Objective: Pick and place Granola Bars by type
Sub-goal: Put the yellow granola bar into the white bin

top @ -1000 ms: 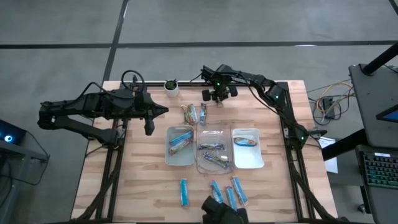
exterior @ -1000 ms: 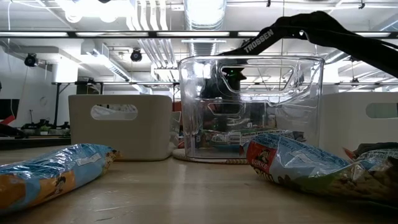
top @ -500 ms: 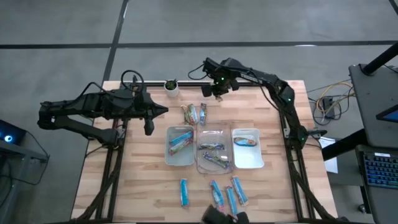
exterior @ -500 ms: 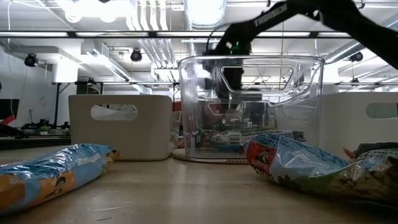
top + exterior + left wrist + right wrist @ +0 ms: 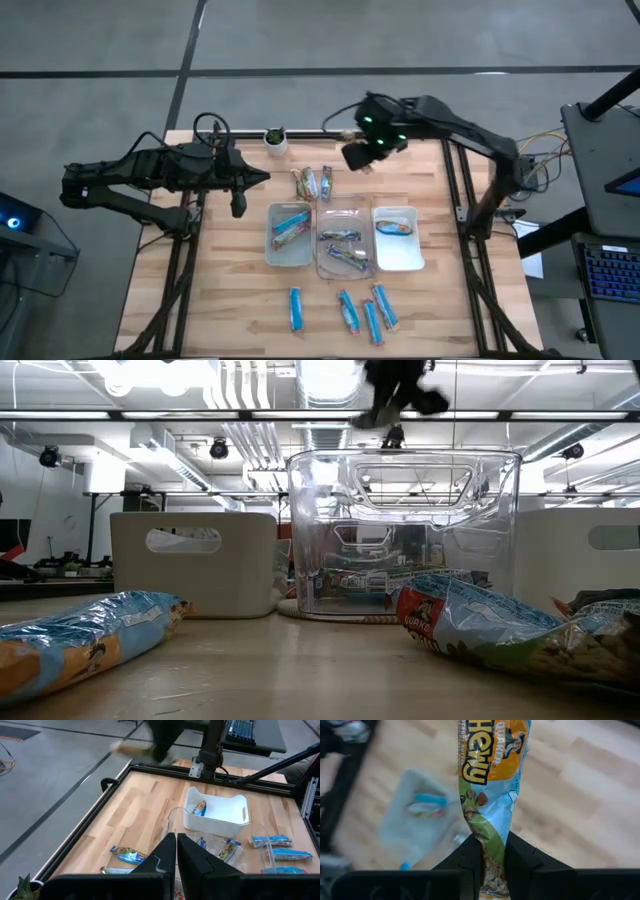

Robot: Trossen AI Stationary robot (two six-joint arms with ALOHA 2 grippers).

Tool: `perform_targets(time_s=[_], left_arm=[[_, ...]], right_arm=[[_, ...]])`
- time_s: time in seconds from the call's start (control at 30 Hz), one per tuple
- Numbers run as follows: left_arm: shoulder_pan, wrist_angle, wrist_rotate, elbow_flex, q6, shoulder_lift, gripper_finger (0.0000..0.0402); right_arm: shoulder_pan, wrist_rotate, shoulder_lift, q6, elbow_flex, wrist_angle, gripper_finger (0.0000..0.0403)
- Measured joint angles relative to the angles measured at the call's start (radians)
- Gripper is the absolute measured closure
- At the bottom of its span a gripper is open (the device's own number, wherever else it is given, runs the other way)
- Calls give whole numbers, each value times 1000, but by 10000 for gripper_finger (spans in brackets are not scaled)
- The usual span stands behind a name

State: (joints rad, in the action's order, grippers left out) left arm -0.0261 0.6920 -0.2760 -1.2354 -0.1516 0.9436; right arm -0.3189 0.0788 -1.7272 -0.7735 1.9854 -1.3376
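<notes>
My right gripper [image 5: 358, 156] hangs high over the table's far part, shut on a granola bar [image 5: 492, 785] in an orange, green and pale blue wrapper. My left gripper [image 5: 176, 851] waits shut above the table's left side [image 5: 242, 200], touching nothing. Three granola bars [image 5: 303, 183] [image 5: 326, 180] lie flat on the wood behind the trays. Several blue ones [image 5: 348, 310] lie near the front edge. A white tray [image 5: 272, 248], a clear tray [image 5: 322, 262] and a second white tray [image 5: 400, 262] each hold bars. My right gripper pinches one end of the granola bar [image 5: 491, 851] between its two fingers. The bar runs on past the fingertips, in line with the fingers, which slant down from above. It is lifted clear of the table.
A small white pot with a green plant [image 5: 275, 140] stands at the far edge. The three trays sit side by side mid-table. Bare wood lies to the left [image 5: 200, 280] and right [image 5: 450, 280] of them.
My right gripper has risen steeply from low over the table's far edge, carrying the granola bar up clear of the wood, and has swung a little toward the right and near side.
</notes>
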Motion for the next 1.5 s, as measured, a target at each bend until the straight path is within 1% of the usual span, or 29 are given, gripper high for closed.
perform_targets(time_s=[0.1,0.2,0.33,0.47,0.57,0.7,0.83,0.9,1.07,1.3,1.5], left_arm=[[0,0,0,0,0,0,402],[0,0,0,0,5,0,402],[0,0,2,0,7,0,402],[-1,0,29,0,35,0,402],[-1,0,31,0,60,0,402],[-1,0,31,0,110,-1,402],[-1,0,31,0,176,-2,402],[-1,0,31,0,187,-2,402],[-1,-4,56,0,189,-2,402],[-1,-4,58,0,187,-2,402],[-1,-4,57,0,175,1,402]], right_arm=[[60,-4,68,-78,0,-24,349],[116,-24,118,-116,-1,-48,349],[174,-31,159,-112,-2,-129,349],[208,-33,167,-85,-4,-240,349],[228,-5,173,-2,-16,-229,349],[247,2,165,91,-17,-235,349],[278,0,164,205,-53,-232,349],[296,1,167,271,-86,-235,349],[337,8,167,509,-170,-234,349],[345,7,164,574,-331,-234,349],[348,7,166,701,-481,-229,349]])
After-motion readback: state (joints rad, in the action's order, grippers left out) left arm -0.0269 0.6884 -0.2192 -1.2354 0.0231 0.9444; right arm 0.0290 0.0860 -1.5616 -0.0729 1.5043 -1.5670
